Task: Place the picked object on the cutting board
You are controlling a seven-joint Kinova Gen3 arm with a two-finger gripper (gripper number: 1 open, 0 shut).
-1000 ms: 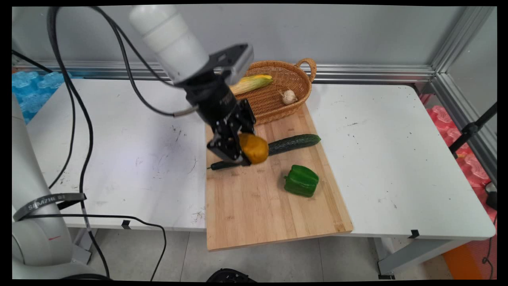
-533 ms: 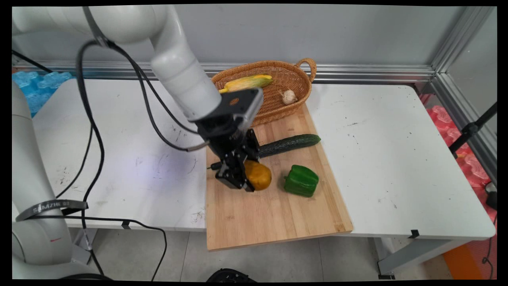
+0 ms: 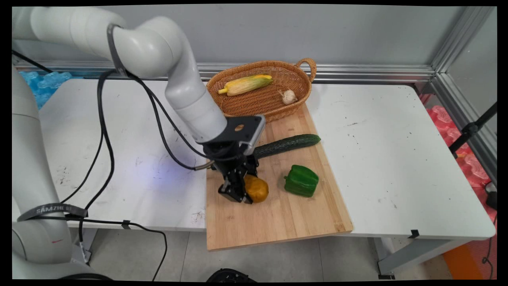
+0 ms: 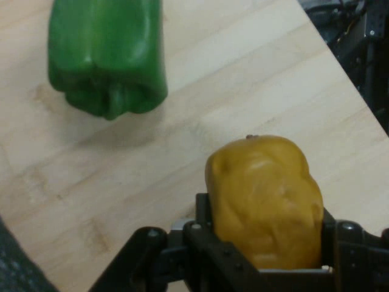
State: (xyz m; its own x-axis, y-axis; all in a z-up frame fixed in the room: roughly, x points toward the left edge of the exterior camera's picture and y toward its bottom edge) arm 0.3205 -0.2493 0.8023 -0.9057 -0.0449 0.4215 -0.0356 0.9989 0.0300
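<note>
Clamped on a yellow-brown potato (image 3: 256, 189), the claw (image 3: 243, 194) has sunk nearly onto the cutting board (image 3: 278, 214), at nine o'clock from the green pepper (image 3: 301, 181).

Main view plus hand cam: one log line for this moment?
gripper: shut on yellow-orange vegetable | low over cutting board | near: green pepper, cucumber | basket: corn, garlic
</note>
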